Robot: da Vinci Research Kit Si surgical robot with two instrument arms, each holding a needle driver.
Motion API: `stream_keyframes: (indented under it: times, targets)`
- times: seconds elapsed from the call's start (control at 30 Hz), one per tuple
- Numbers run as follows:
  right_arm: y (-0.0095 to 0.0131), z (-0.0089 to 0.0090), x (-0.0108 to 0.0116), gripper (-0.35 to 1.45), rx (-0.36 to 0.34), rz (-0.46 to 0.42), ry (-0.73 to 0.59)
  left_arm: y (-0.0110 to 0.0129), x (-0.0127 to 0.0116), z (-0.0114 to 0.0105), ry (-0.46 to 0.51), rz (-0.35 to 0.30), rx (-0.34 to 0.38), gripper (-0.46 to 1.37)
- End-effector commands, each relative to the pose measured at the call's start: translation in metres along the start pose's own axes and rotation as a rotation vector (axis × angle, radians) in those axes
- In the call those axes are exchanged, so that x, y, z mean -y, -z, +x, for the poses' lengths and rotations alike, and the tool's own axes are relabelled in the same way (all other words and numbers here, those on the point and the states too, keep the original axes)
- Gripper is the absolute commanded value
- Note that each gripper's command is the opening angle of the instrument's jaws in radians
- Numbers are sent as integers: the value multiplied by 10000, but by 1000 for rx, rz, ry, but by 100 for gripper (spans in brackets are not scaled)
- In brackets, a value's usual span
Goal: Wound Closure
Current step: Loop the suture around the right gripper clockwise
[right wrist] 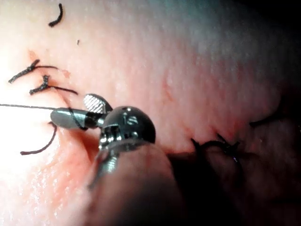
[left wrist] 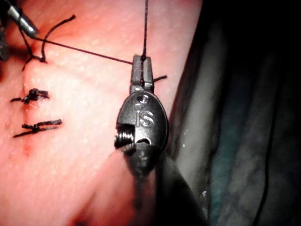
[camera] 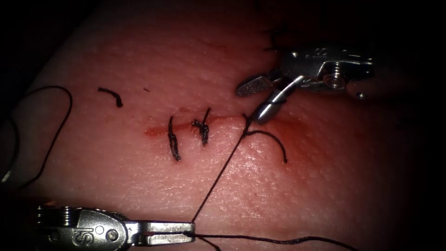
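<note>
Now thread (camera: 218, 179) in left pincer (camera: 188, 228)

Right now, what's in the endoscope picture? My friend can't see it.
The left tool, jaws shut, holds a tight thread running up to the cut in the tissue. The right tool sits open by the cut. Two knots lie left of it.

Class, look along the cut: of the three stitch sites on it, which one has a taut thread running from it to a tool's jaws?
The rightmost stitch, beside the right tool: taut thread runs from it to the left tool, shut on it. The other two knots show short cut ends.
</note>
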Motion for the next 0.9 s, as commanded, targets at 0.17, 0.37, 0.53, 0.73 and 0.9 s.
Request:
stream_keyframes:
  times: [0.17,0.37,0.53,0.73,0.9]
  targets:
    - [4,-3,6,88,0,18,3,-26,5,-19,-7,6,10,-35]
    - [6,-7,15,87,0,45,-20,-53,50,-24,2,32,8,-35]
    - [0,-12,24,79,-29,73,-120,-85,89,-29,5,61,7,-35]
    - [-6,-23,28,71,-48,68,-233,-116,111,-36,9,80,5,-35]
    - [-15,-39,28,69,-66,35,-240,-123,96,-40,9,67,0,-35]
